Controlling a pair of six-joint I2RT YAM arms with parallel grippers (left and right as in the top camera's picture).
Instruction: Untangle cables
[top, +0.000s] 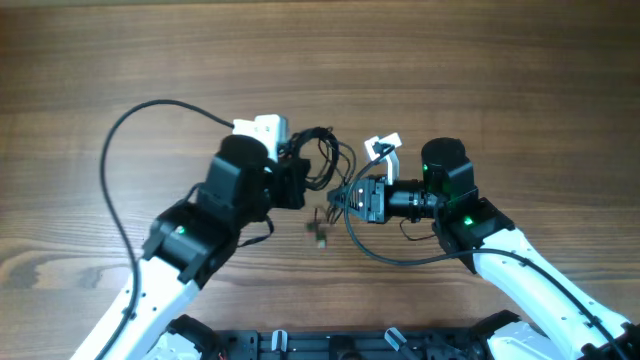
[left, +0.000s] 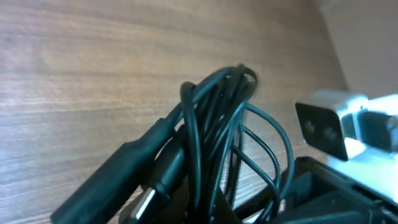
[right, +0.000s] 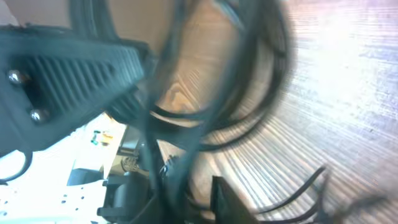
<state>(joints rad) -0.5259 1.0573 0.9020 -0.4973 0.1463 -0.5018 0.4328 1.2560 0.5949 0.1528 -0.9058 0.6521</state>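
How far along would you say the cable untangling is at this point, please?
Done: nothing yet; the cables form one tangled bundle. In hand: the left pincer is shut on that bundle, the right pincer close beside it, its grip unclear. Left: separating every cord, including the plug end below the bundle.

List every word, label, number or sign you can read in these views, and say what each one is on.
None can be read in any view.
Small green and orange marks on the white panel, right wrist view: too blurred to read.
Thin black cables, brown wooden table, white-cased camera: no lettering shows.
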